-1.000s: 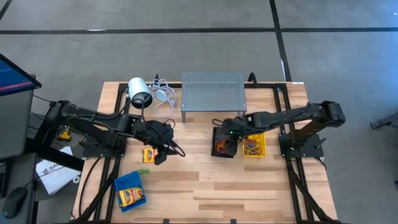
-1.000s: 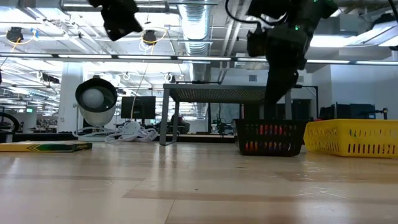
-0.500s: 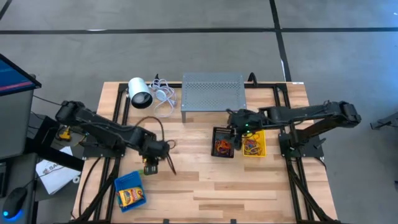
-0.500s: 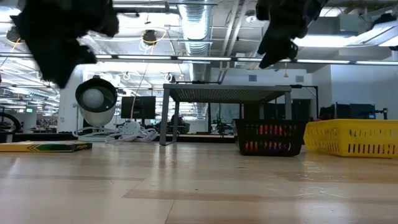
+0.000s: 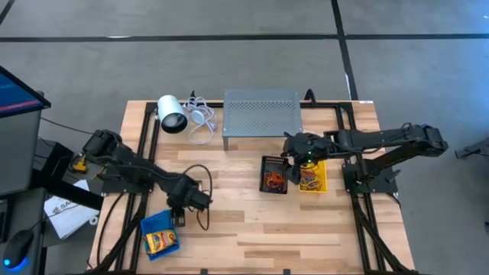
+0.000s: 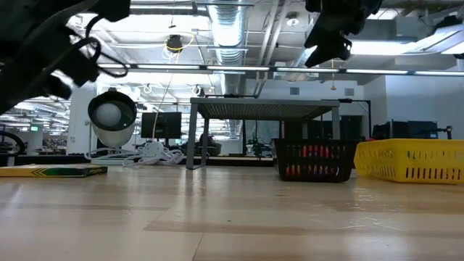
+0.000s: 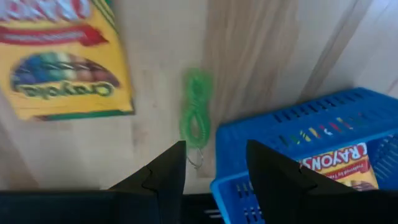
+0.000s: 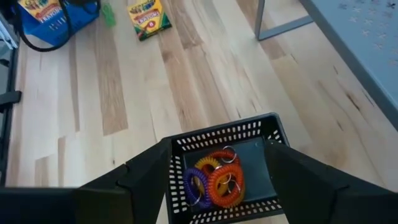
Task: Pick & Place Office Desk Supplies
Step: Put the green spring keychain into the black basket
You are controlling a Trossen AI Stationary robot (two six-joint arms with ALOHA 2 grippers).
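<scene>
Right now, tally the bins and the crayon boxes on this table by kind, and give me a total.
Bins: 3 (blue bin, black bin, yellow bin)
Crayon boxes: 2 (binned crayon box inside the blue bin, loose crayon box on the wood beside it)
Total: 5

L gripper (image 5: 180,219) just above small blue plastic bin (image 5: 160,234); R gripper (image 5: 293,169) betw. black bin (image 5: 273,175) & yellow bin (image 5: 312,176).
</scene>
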